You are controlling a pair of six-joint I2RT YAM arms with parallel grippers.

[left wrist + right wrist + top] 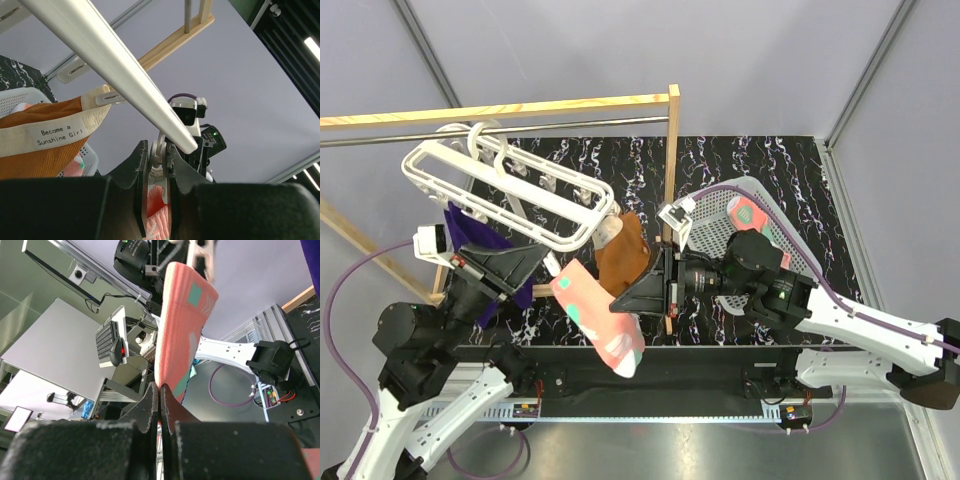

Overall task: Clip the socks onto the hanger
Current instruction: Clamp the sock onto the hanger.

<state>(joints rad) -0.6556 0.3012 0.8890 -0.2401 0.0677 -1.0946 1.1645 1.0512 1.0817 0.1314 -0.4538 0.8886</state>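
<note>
Where the two arms rise from the near edge of the tabletop (770, 160), a coral-pink sock (603, 318) with teal and white patches is held in the air between them. Its edge is pinched at the tips of the right jaws, which are fully closed on the fabric and are borne from the right side by the right arm (840, 312). From the other side, the left jaws, borne by the left arm (415, 345), are squeezed almost together around a small white clip (159, 152) dangling from the hanger (510, 185). Coral fabric is seen just below that clip, between the jaw tips, though whether the clip bites the sock cannot be told. Just behind, a plain orange-brown sock (625, 255) is clipped at the hanger's far right corner, and a label reading "Become a Sunshine Girl" is shown on its cuff in the left wrist view. Farther back, the white frame is hooked over the metal rod (570, 125) of a wooden rack (570, 103), and a purple sock (470, 232) is hung from its left end. To the right, a white mesh basket (715, 222) is laid on the tabletop, and a second coral-pink sock (750, 213) is seen inside it.
</note>
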